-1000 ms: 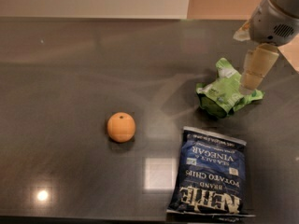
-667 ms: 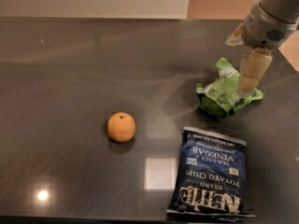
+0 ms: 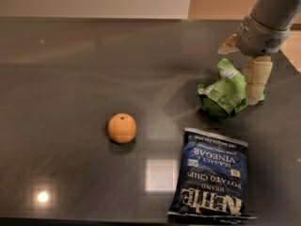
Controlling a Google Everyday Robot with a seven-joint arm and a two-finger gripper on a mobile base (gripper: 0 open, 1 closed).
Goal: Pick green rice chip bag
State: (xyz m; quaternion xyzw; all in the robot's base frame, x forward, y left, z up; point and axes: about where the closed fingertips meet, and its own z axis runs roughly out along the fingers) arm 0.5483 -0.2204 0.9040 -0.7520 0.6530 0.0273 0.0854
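The green rice chip bag (image 3: 225,94) lies crumpled on the dark table (image 3: 70,79), right of centre, light green with white patches. My gripper (image 3: 242,65) hangs from the grey arm at the upper right, directly over the bag's right part. One cream finger (image 3: 256,80) reaches down toward the bag's right edge but is still well above it. The other finger shows higher up, behind the bag's top. The fingers stand apart and hold nothing.
An orange (image 3: 122,128) sits left of centre. A large dark-blue potato chip bag (image 3: 212,180) lies flat at the front, just below the green bag. The table's right edge runs close behind the gripper.
The arm has moved slightly left and down, bringing the finger lower above the green bag's right edge. The bag, orange and blue bag have not moved.
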